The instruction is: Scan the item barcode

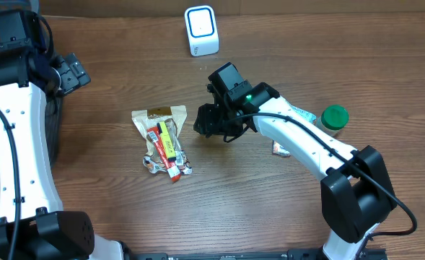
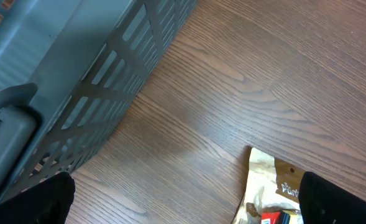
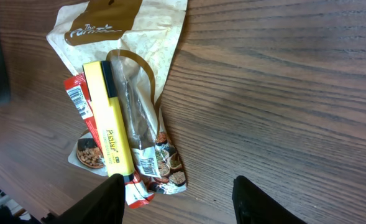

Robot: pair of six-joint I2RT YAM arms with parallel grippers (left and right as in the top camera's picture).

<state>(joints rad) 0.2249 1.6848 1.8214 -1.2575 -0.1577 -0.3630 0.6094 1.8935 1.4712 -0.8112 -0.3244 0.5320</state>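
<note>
right claw (image 3: 183,200): jaws parted about halfway, nothing between them but bare table (image 3: 294,93). grips nothing, touches nothing. dark fingers (image 3: 111,199) at the bottom edge of the wrist view, left one just below the heap of goods. in the overhead view, at frame centre, just right of the heap and apart from it.

heap, left of centre in the overhead view:
- beige pouch (image 1: 158,114) underneath, flat on the wood.
- yellow highlighter (image 3: 111,134) lengthwise on top.
- red packet (image 3: 77,99) poking out on the highlighter's left, barcode showing.
- pouch's clear window (image 3: 142,137) against the highlighter's right side, white barcode label near its lower end.

left claw (image 2: 192,199): spread wide, empty, a finger in each lower corner of its own view. upper left of the overhead view, beside grey-blue basket (image 2: 77,81), well apart from the heap; only the pouch's top end and the ends of the red packet and highlighter at lower right of its view.

white scanner (image 1: 201,30): upright, top centre of the overhead view, well apart from heap and both claws.

green-capped bottle (image 1: 335,117): right of frame, beside the right arm.
</note>
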